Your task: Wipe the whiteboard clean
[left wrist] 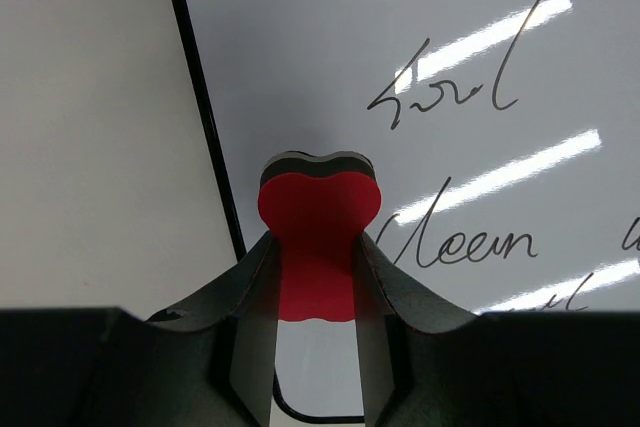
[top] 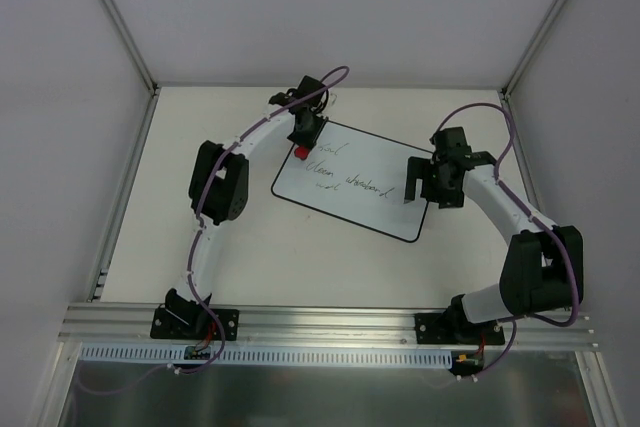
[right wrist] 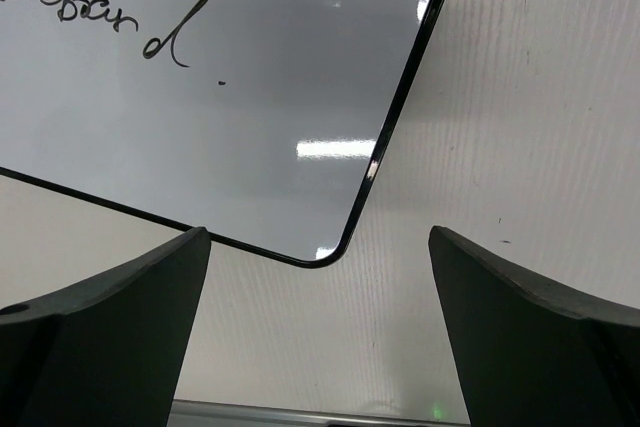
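Red eraser (left wrist: pixel 320 202), pinched in the left gripper (left wrist: pixel 315 247), is at the whiteboard's (top: pixel 390 209) far left corner, maybe touching. Right gripper (right wrist: pixel 318 247) hangs open over its right end. Whiteboard lies on the table (top: pixel 300 267); no words wiped yet.

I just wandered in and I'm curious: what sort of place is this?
Probably a robot test cell in a lab: a left arm and right arm bolted to a metal rail, plain white walls boxing in the table, plus a scribbled whiteboard and red eraser.
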